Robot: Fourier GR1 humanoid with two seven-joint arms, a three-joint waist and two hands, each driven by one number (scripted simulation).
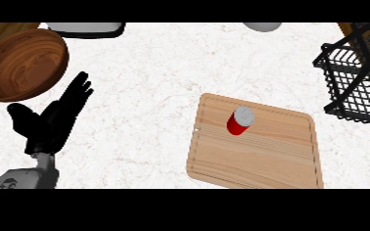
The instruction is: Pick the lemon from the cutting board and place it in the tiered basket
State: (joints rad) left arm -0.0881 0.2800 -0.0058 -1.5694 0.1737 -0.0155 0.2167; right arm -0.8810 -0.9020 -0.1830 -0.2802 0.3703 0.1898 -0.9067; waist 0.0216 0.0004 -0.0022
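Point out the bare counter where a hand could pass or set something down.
Widest bare patch: the counter between the wooden bowl and the wire basket, above the cutting board. Another lies between the open left hand and the board. The board is bare around the red can. Crowded: bowl and hand at left, basket at right.

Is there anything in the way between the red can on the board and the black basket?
Nothing visible. The red can stands on the cutting board, and only bare board and white counter lie between it and the black wire basket at the right edge.
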